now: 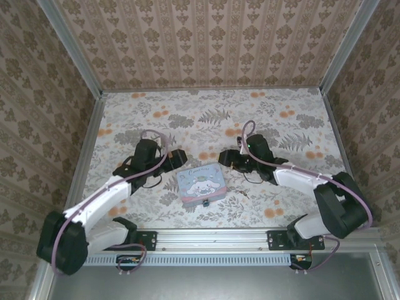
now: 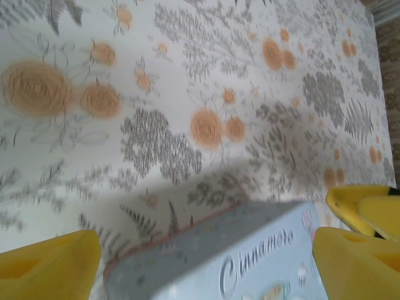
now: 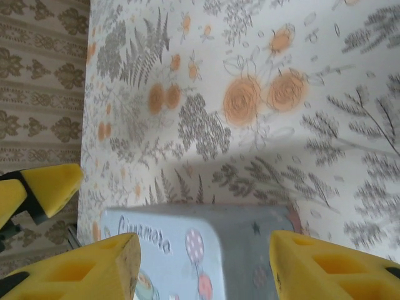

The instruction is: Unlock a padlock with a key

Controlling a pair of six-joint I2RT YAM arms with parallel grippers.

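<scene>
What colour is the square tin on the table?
The tin is pale blue, with a white cartoon dog on its lid; the top external view shows it best.

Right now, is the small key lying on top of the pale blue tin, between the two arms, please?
Not quite: the key lies on the table just right of the pale blue tin, not on top of it, as the top external view shows.

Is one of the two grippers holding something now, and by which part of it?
Nothing is held. The left gripper and the right gripper both stand open above the pale blue tin, without gripping it.
</scene>
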